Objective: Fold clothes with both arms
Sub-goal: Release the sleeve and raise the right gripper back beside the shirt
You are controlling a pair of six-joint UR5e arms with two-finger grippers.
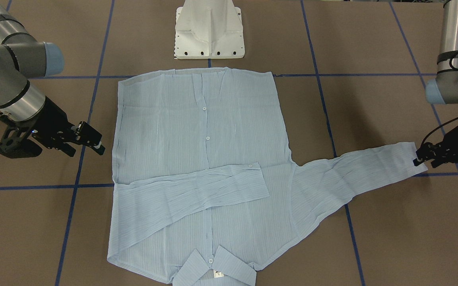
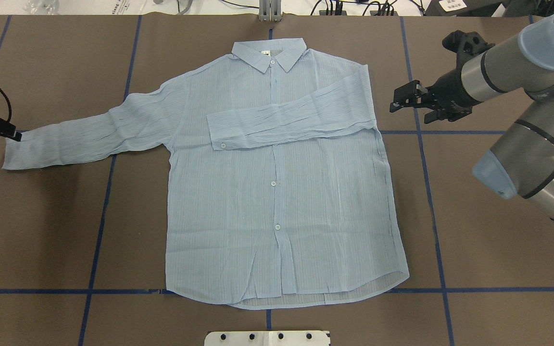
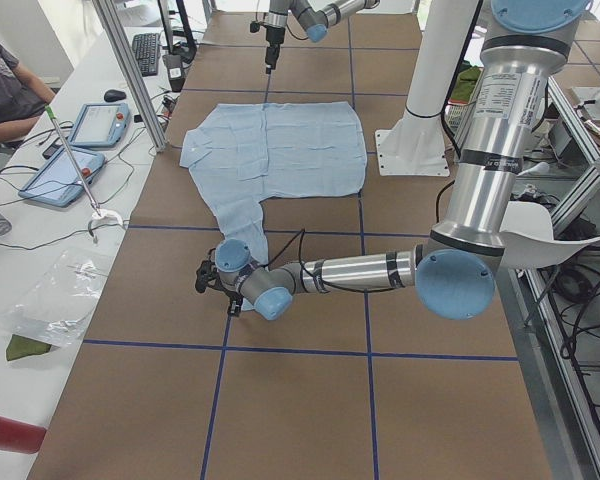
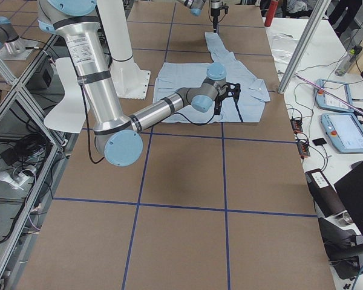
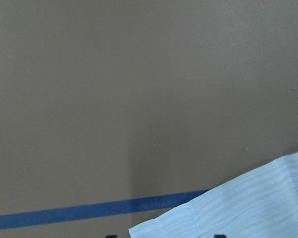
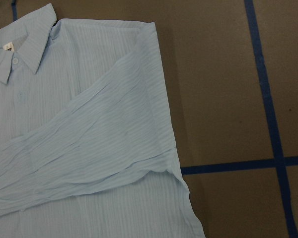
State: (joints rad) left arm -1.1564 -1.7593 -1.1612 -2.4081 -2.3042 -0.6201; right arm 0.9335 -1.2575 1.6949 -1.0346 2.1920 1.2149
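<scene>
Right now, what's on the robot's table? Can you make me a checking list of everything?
Surface: brown table with blue tape lines.
Job's things: pale-blue shirt lies flat, buttoned; one sleeve folded across the chest, the other sleeve stretched out sideways.
Clutter: nothing seen.
Pincers: left pincer open at the stretched sleeve's cuff; right pincer open, empty, beside the shirt.
Cables: black cables on the left arm and right arm.
Surroundings: white base; person and tablets at a side desk.
</scene>
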